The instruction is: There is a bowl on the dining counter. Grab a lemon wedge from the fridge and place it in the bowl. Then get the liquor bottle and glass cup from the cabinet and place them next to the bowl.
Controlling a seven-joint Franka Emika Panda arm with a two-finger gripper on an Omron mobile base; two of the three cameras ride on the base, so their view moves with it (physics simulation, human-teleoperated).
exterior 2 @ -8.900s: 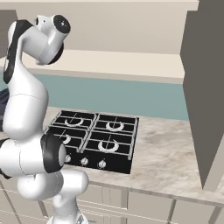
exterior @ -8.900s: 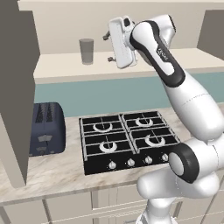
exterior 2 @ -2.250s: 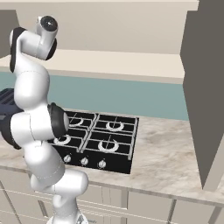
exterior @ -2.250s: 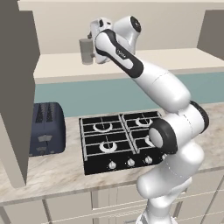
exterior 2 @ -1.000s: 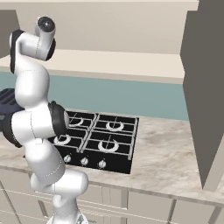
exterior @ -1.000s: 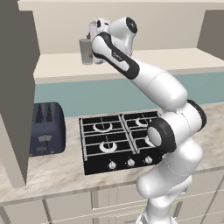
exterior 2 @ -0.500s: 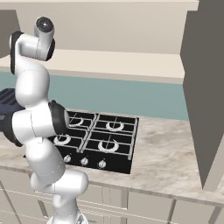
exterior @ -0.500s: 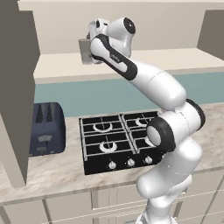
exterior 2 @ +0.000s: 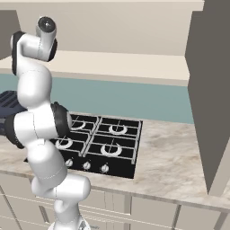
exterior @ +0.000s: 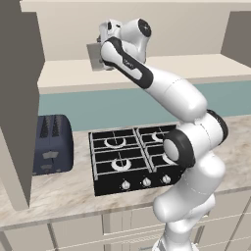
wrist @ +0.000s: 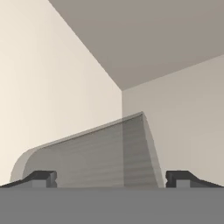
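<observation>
Fetching the glass cup (wrist: 94,157) from the cabinet: gripper (wrist: 109,178) spread wide but lined up along its height, next back off and realign

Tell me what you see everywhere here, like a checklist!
Surface: beige marbled countertop with a black gas hob set in it.
Job's things: glass cup is tilted at the open cabinet's shelf, right in front of the finger tips.
Clutter: dark blue toaster left of the hob.
Grippers: gripper open, tips spread along the cup's length, not closed on it.
Cables: nothing seen.
Surroundings: teal backsplash, cream drawer fronts below, cabinet door swung open.
</observation>
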